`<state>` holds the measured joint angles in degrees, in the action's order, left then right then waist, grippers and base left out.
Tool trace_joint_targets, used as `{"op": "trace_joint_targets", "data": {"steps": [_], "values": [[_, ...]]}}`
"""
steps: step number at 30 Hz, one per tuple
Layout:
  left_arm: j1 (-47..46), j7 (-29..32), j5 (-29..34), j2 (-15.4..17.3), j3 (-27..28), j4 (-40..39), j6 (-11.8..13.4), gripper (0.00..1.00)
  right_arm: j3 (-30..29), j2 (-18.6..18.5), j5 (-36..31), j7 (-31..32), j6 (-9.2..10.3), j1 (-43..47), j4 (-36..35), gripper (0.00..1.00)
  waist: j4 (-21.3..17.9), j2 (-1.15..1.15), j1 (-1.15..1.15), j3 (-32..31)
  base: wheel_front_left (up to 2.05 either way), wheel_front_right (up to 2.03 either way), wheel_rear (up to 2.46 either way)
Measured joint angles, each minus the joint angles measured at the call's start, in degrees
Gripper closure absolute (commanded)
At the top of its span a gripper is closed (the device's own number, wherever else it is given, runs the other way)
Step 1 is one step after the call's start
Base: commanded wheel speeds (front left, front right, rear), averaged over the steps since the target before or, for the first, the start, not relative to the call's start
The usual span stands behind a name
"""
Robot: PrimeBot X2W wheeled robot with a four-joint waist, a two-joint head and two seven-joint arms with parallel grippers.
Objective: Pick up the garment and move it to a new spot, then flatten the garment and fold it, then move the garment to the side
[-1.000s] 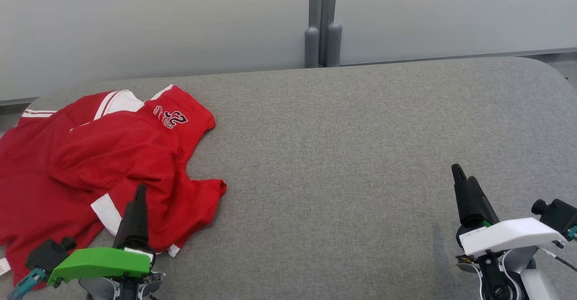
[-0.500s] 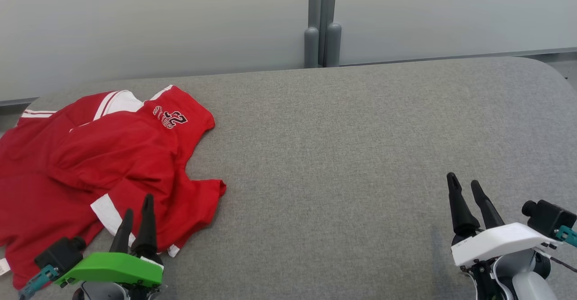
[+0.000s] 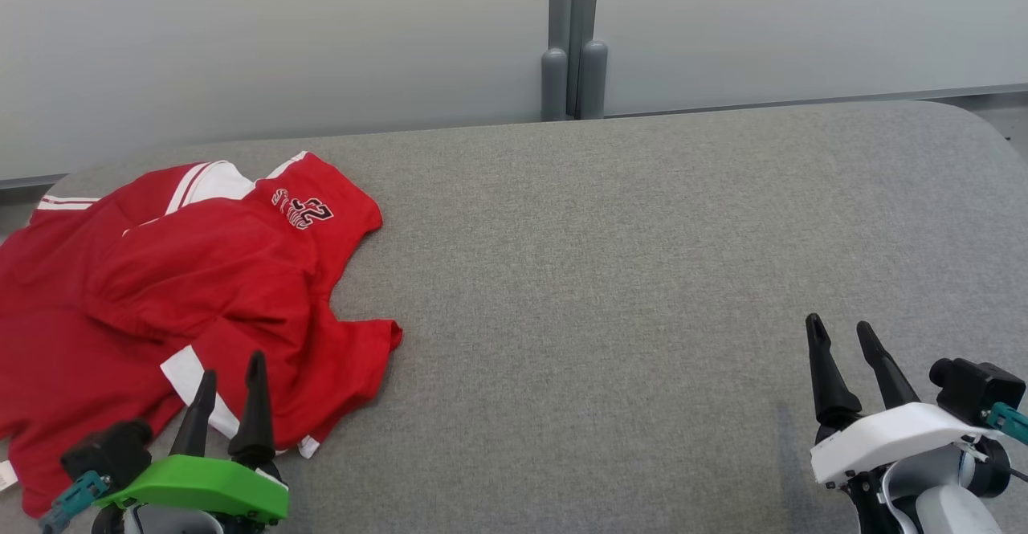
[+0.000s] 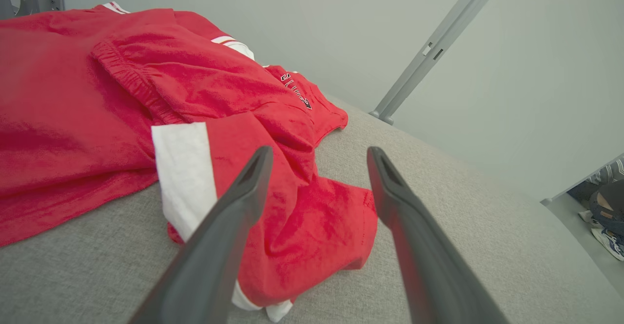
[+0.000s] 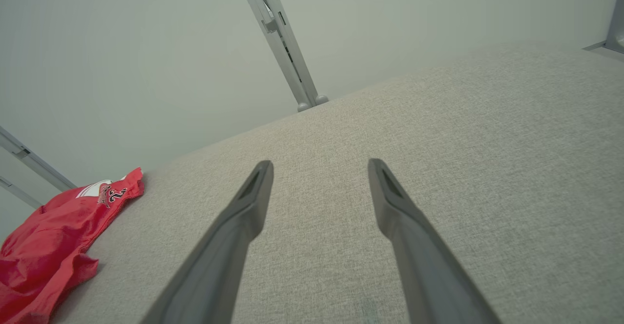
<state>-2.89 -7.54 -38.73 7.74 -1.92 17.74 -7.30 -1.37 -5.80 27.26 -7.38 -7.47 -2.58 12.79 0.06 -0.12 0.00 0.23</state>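
1. Red fabric with white trim: one garment [image 3: 161, 277] lies crumpled at the left end of the grey cloth-covered desk [image 3: 602, 277], with black lettering and the numerals 23 near its far corner.
2. Two end effectors are in the head view. The left end effector [image 3: 232, 365], under a green cover, is released with its two dark fingers spread. Its tips are over the near edge of the garment, by a white band, and grasp nothing.
3. The right end effector [image 3: 839, 323], under a white cover, is likewise released and empty. It sits over bare desk at the near right, well apart from the garment.
4. Two grey upright posts stand side by side behind the desk, between pale wall panels.
5. The left wrist view brings the garment [image 4: 73, 95] close. It picks out a gathered elastic seam, the white band [image 4: 183, 168] just left of the left end effector [image 4: 319, 151], and a rumpled red flap between the fingers. At that view's right edge is a person's shoe [image 4: 604, 238] on the floor.
6. The right wrist view looks along the right end effector [image 5: 319, 162] over open desk [image 5: 487, 143], with the garment [image 5: 48, 236] small in its lower left corner.
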Motion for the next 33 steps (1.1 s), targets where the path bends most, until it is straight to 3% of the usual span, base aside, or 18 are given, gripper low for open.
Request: {"op": "trace_joint_targets", "data": {"steps": [33], "values": [[1.8,-4.4,18.9,2.7,-2.3,-1.9,-0.1,0.00,-0.8,-1.1,-15.8,-4.5,-0.01,0.0,0.7,0.00,-1.2,0.00,0.00,0.4,0.00,0.00,0.00]]}}
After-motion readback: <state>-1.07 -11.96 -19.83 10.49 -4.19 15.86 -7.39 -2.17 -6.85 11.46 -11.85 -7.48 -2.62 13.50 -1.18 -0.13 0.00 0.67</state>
